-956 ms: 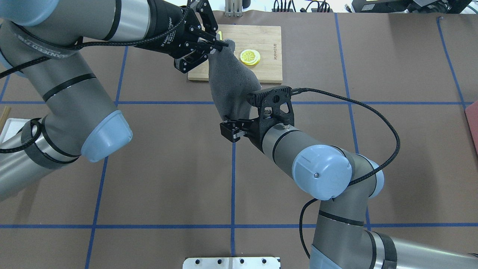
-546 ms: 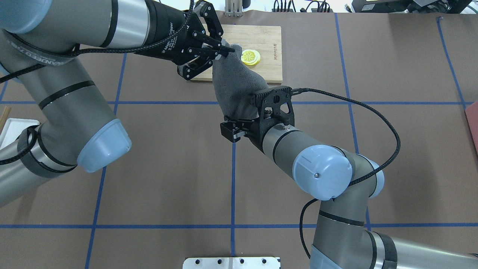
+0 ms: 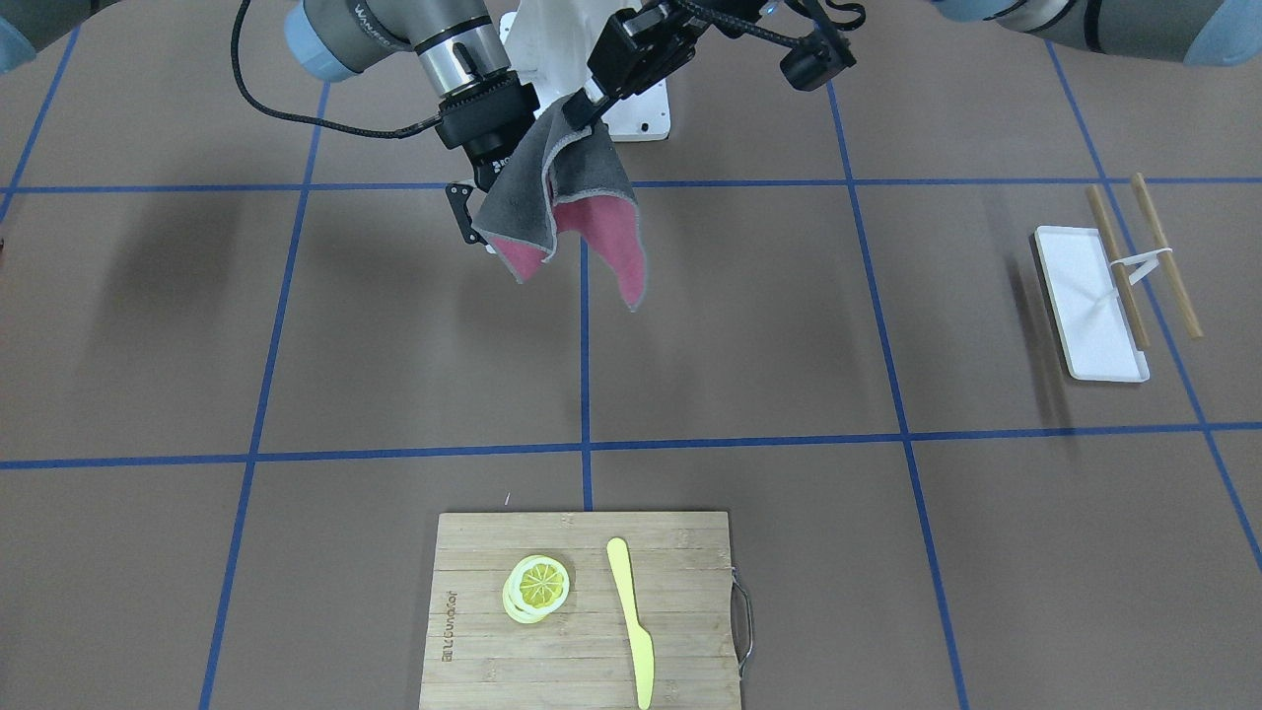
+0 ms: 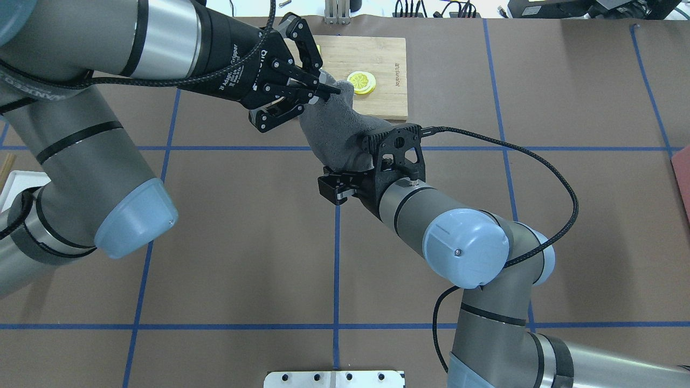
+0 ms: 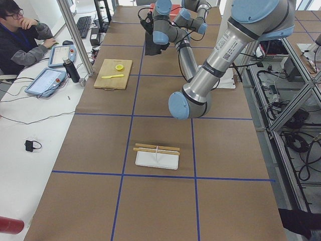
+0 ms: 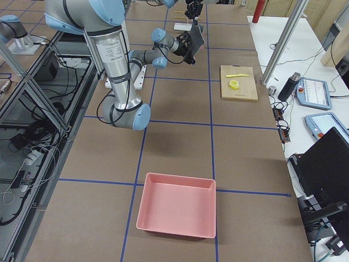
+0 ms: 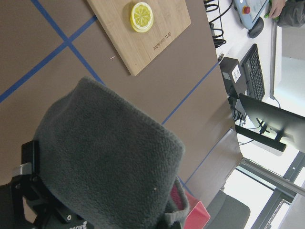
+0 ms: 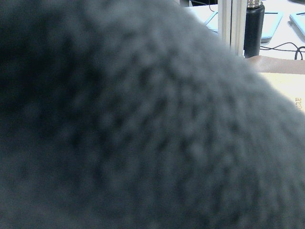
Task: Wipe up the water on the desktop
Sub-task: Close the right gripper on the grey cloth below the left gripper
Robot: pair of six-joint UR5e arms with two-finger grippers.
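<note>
A grey cloth (image 4: 337, 126) with a pink underside (image 3: 552, 197) hangs in the air between my two grippers, above the brown desktop (image 4: 242, 242) with its blue tape grid. My left gripper (image 4: 326, 89) is shut on the cloth's top corner; in the front view (image 3: 590, 106) it comes in from the upper right. My right gripper (image 3: 483, 202) is open at the cloth's other end, with its fingertips hidden under the fabric. The cloth fills the right wrist view (image 8: 143, 124) and the lower left wrist view (image 7: 109, 157). No water shows on the desktop.
A bamboo cutting board (image 3: 680, 552) holds a lemon slice (image 3: 537, 584) and a yellow knife (image 3: 631, 621), just beyond the cloth. A white tray (image 3: 1085, 306) with chopsticks lies on my left side. A pink bin (image 6: 177, 210) stands on my right end.
My left gripper has moved toward the robot and slightly right with the cloth's corner, so the cloth bunches up shorter. The right arm has stayed still.
</note>
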